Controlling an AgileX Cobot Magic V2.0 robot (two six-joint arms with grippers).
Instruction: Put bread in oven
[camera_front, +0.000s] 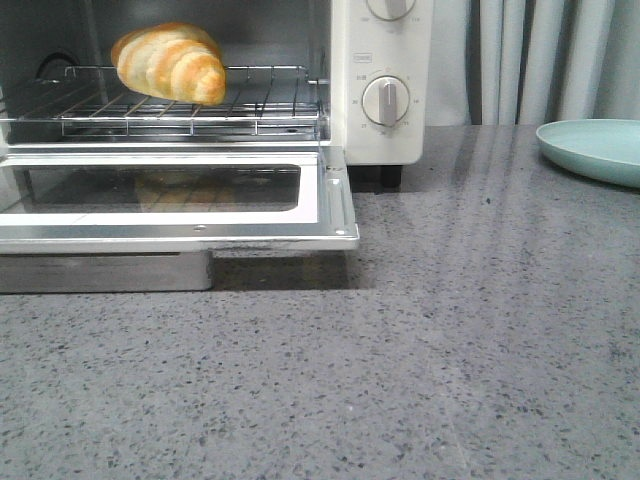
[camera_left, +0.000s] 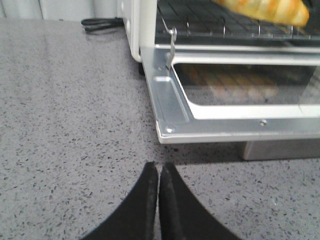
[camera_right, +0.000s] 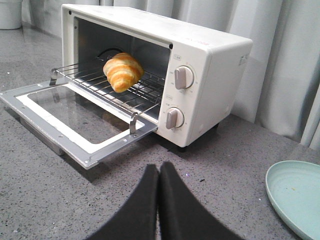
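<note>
The golden-brown striped bread lies on the wire rack inside the cream-white oven, whose glass door hangs open and flat. The bread also shows in the left wrist view and the right wrist view. My left gripper is shut and empty over the counter, just short of the door's corner. My right gripper is shut and empty over the counter, short of the oven's dials. Neither gripper shows in the front view.
A pale teal plate sits on the grey speckled counter right of the oven; it also shows in the right wrist view. A black cord lies behind the oven. Curtains hang at the back.
</note>
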